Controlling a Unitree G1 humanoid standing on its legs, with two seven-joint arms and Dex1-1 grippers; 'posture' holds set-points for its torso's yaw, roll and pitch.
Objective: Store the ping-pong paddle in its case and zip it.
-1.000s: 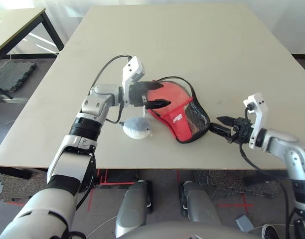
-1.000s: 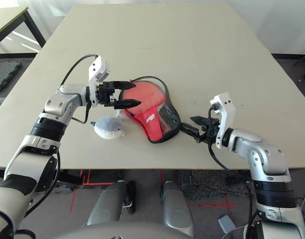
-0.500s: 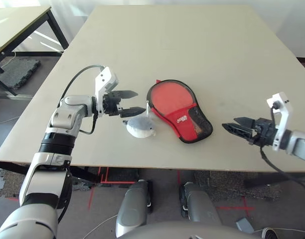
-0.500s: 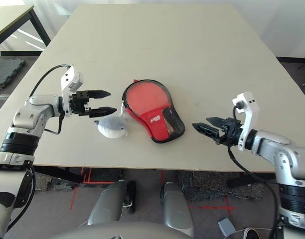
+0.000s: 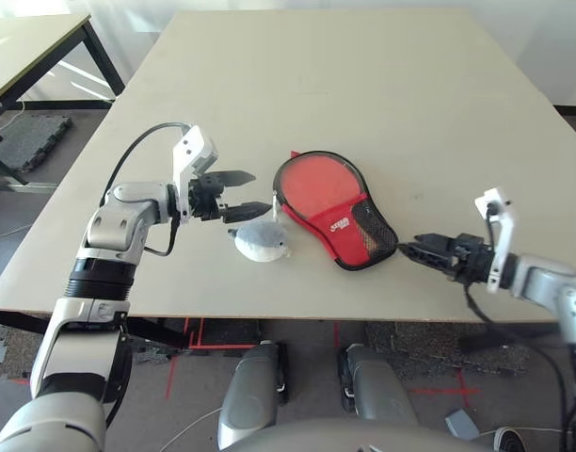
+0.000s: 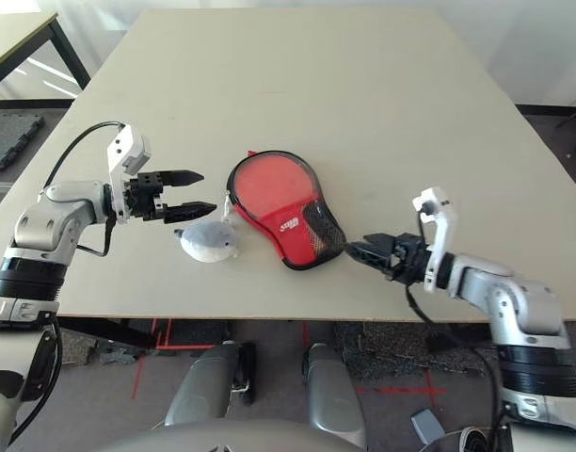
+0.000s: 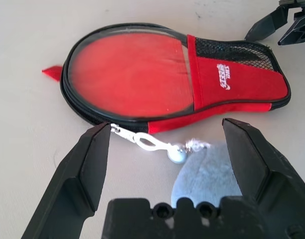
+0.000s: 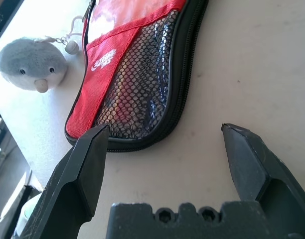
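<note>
A: Since the earlier frame, my left gripper [image 5: 239, 195] has come away from over the case [image 5: 337, 214] toward the robot's left, and the camera has shifted too. Now it is hovering just beside the case's round end, jaws standing wide, gripping nothing.

B: And the right side?

A: My right gripper [image 6: 363, 250] is pointing at the case's narrow end, close to the mesh pocket [image 8: 135, 87], also spread wide and empty. I am reading a small gap between its fingertips and the fabric, not contact.

B: Where is the paddle?

A: I am seeing no ping-pong paddle lying loose on the table [image 5: 363, 85]. Through the mesh something reddish is showing, and the case is lying flat with its red panel and white logo [image 7: 223, 77] upward, so I am judging that the paddle is already inside; I cannot confirm it.

B: Is the zip closed?

A: Black zip edging is running unbroken around the round end in the left wrist view, with a white clip [image 7: 142, 140] at the rim near the red tab. It is looking zipped, or nearly so, though I cannot tell along the whole edge.

B: What else is on the table?

A: A pale grey plush toy [image 5: 259, 241] on a beaded cord is resting just beside the case, joined to that clip.
</note>
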